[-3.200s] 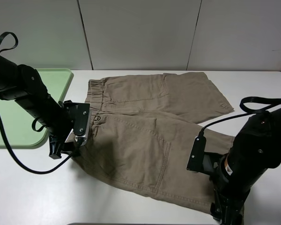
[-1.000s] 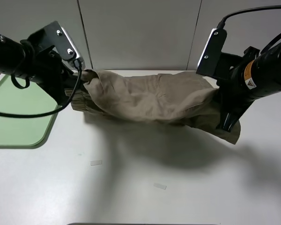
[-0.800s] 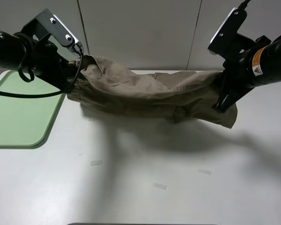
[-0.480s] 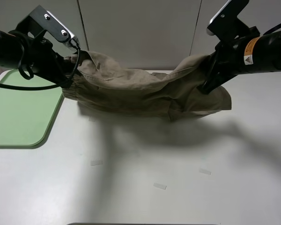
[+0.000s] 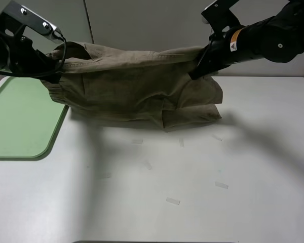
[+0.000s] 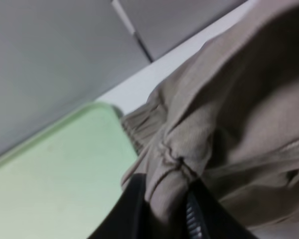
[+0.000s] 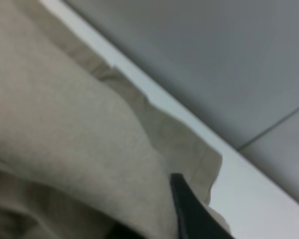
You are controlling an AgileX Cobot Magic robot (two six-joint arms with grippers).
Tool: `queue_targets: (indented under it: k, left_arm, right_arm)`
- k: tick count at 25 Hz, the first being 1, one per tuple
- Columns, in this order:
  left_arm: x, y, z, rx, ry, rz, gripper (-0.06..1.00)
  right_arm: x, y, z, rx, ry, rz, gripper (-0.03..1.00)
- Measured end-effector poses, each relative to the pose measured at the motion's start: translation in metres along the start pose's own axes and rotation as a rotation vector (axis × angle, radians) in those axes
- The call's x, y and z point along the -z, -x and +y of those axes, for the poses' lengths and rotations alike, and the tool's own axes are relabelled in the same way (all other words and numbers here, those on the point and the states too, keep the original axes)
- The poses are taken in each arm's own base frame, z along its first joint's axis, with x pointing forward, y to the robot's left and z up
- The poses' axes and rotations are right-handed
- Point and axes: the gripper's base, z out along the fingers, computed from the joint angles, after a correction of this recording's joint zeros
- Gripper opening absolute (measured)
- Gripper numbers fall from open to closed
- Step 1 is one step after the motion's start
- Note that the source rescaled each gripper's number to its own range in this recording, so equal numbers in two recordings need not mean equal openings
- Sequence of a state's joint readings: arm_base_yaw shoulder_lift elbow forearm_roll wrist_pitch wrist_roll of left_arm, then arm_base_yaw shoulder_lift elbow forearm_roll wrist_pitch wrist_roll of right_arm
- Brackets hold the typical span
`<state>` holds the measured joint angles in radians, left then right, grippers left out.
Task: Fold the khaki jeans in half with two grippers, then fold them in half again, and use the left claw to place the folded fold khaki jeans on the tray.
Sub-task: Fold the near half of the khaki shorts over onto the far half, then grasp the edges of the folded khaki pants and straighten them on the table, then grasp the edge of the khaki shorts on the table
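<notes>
The khaki jeans (image 5: 131,86) hang lifted above the white table, stretched between both grippers, with their lower folds touching the table. My left gripper (image 5: 54,76) is shut on the waistband end at the left; the left wrist view shows its fingers (image 6: 134,209) pinching gathered cloth (image 6: 229,114). My right gripper (image 5: 196,71), on the arm with the orange-and-white sticker, is shut on the leg-hem end at the upper right; the right wrist view shows one finger (image 7: 189,209) against the cloth (image 7: 65,139). The pale-green tray (image 5: 20,121) lies at the left, below my left gripper; it also shows in the left wrist view (image 6: 50,169).
Several small scraps of clear tape (image 5: 173,201) lie on the white table (image 5: 192,192) in front of the jeans. A grey panelled wall (image 5: 142,25) stands behind the table.
Both grippers have risen and moved back with the jeans. My right gripper has moved left toward the left one, so the cloth hangs doubled and bunched.
</notes>
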<state>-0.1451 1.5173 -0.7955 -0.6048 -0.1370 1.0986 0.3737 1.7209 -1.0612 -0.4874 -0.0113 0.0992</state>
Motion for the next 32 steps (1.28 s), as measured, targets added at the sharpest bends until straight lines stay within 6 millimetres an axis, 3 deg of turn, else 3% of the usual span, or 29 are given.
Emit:
queue_targets:
  k: [6,14,16,17,19,21,22,24,32]
  left_arm:
    - [-0.027,-0.016,-0.002,0.031,0.028,0.059,0.15]
    - [-0.028,-0.008,0.012,0.083,0.21,-0.047,0.14]
    - [-0.028,-0.008,0.013,0.083,0.218,-0.056,0.17]
    - [-0.028,-0.007,0.013,0.085,0.22,-0.06,0.24]
    - [-0.028,-0.008,0.015,0.103,0.226,-0.064,0.45]
    - [-0.028,-0.008,0.017,0.139,0.236,-0.073,0.69]
    - [-0.028,-0.008,0.017,0.149,0.242,-0.078,0.8]
    - [-0.027,-0.007,0.018,0.162,0.245,-0.081,0.93]
    - [-0.027,-0.007,0.018,0.166,0.246,-0.083,1.0]
  right_arm:
    - [-0.018,0.003,-0.001,0.015,0.004,-0.001,0.0]
    - [-0.04,-0.012,0.008,0.066,0.036,0.018,0.02]
    - [-0.041,-0.013,0.007,0.064,0.035,0.009,0.15]
    - [-0.041,-0.012,0.006,0.06,0.034,0.001,0.28]
    - [-0.041,-0.012,0.003,0.051,0.029,-0.018,0.65]
    - [-0.041,-0.009,0.002,0.041,0.028,-0.05,0.86]
    - [-0.041,-0.007,0.003,0.037,0.028,-0.068,0.92]
    - [-0.04,-0.006,0.003,0.036,0.029,-0.083,0.96]
    - [-0.041,-0.007,0.002,0.039,0.027,-0.071,0.99]
